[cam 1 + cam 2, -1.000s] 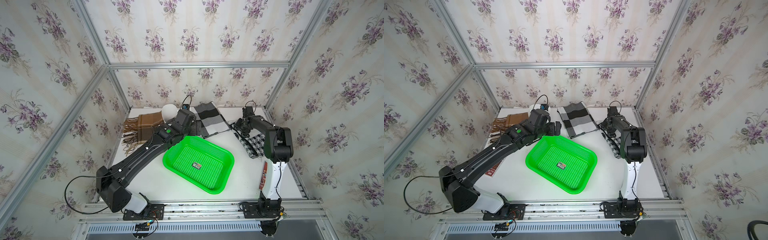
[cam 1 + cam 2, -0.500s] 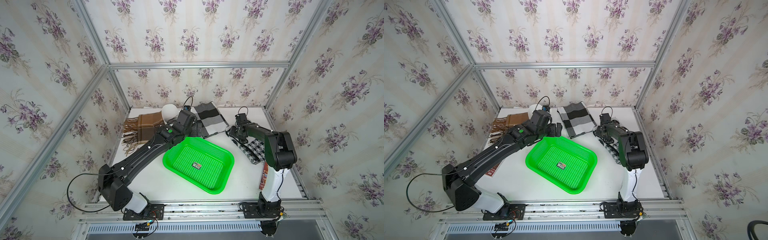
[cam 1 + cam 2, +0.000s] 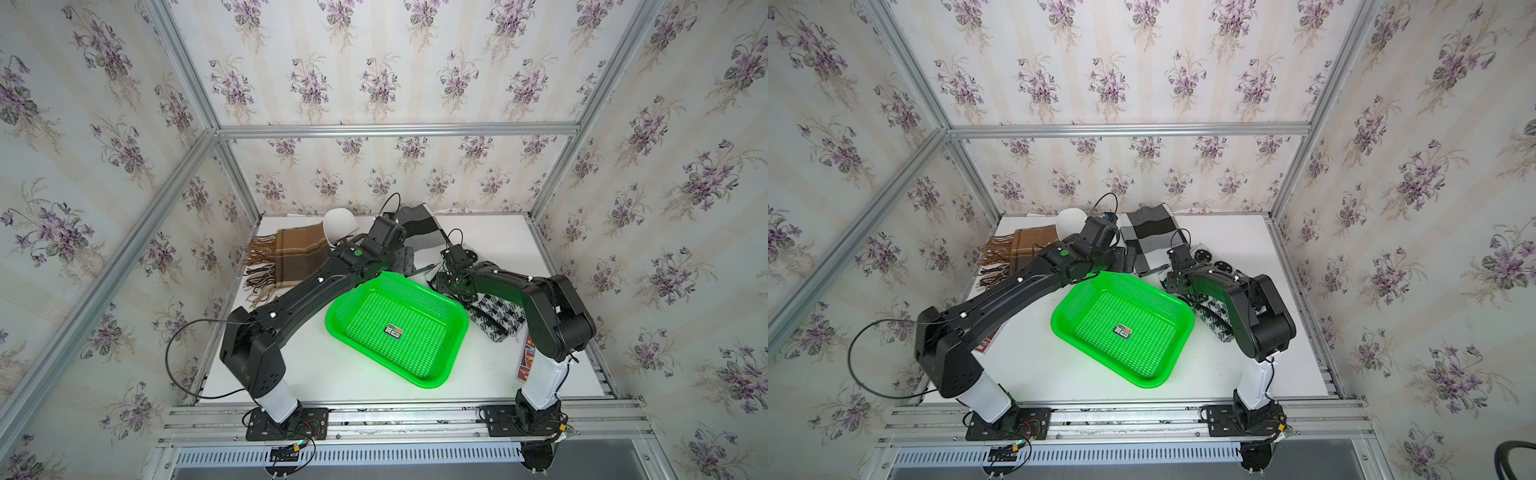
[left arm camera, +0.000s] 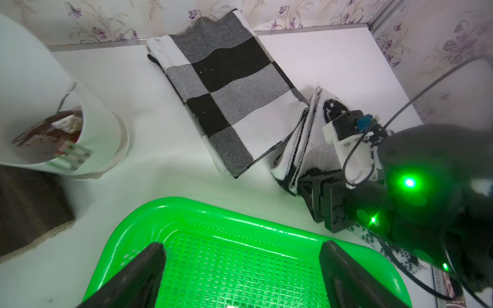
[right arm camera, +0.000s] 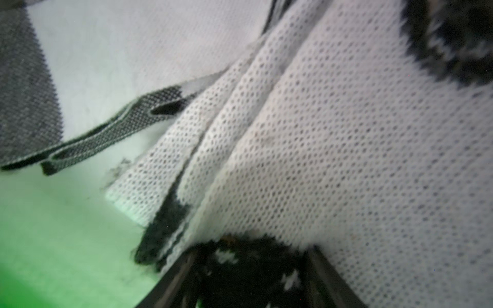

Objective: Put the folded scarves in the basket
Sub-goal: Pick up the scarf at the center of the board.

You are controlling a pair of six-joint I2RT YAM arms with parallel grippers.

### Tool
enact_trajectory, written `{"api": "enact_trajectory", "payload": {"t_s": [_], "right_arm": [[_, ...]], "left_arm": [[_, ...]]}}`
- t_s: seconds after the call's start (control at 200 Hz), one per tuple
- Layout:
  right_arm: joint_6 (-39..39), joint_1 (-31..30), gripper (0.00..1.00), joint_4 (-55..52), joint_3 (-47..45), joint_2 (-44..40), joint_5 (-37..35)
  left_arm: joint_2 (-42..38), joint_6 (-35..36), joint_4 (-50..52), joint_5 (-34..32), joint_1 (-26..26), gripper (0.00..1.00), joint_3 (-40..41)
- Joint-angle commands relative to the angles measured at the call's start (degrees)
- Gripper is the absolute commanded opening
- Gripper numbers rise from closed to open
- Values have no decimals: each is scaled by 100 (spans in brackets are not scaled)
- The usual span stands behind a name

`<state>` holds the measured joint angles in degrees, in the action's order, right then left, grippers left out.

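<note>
The bright green basket (image 3: 457, 332) (image 3: 1183, 332) sits mid-table with only a small sticker inside. A folded black-and-white knitted scarf (image 3: 494, 320) (image 3: 1217, 320) (image 4: 306, 138) (image 5: 346, 133) lies to the basket's right, its end bunched up near the basket's far right corner. My right gripper (image 3: 444, 284) (image 3: 1173, 282) (image 5: 253, 252) is part open around that bunched end, and a dark patch of the knit fills the gap between its fingers. My left gripper (image 3: 406, 265) (image 3: 1128, 259) (image 4: 242, 246) hangs open over the basket's far rim (image 4: 186, 210), holding nothing.
A grey, black and white checkered scarf (image 3: 419, 232) (image 4: 234, 93) lies at the back, beside the knitted one. A brown fringed scarf (image 3: 299, 257) and a white tub (image 3: 338, 224) (image 4: 40, 93) are at the back left. A red packet (image 3: 528, 357) lies by the right arm's base.
The right gripper has come from the back right toward the basket's far right corner, drawing the knitted scarf's end with it. The left arm has hardly moved.
</note>
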<state>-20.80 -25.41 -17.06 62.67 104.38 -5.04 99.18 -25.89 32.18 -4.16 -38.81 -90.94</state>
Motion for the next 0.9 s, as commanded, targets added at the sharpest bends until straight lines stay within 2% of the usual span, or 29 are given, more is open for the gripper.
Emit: {"api": "enact_trajectory", "payload": {"t_s": [0.0,0.085,0.24,0.31,0.44,0.669,0.894], "right_arm": [[122,-13,68,-320,-80,-413,366],[-15,-6,74,-481,-32,-827,17],[-632,304,82,-680,-262,-1840,-388],[-1125,686,82,-840,-530,-2255,-507],[-1593,1763,81,-728,-1375,-2966,83],[-2058,2821,80,-1014,-1909,-3643,94],[-2184,3293,80,-1142,-2055,-3816,122]], "left_arm": [[718,488,118,395,11,94,-624],[1352,731,202,647,5,94,-1146],[2656,1053,694,1581,5,94,-2501],[3112,1141,759,1953,-9,94,-2931],[3724,1411,833,2334,-79,94,-3491],[4487,1635,896,2284,-98,95,-4159],[4939,1757,834,2260,-170,93,-4441]]}}
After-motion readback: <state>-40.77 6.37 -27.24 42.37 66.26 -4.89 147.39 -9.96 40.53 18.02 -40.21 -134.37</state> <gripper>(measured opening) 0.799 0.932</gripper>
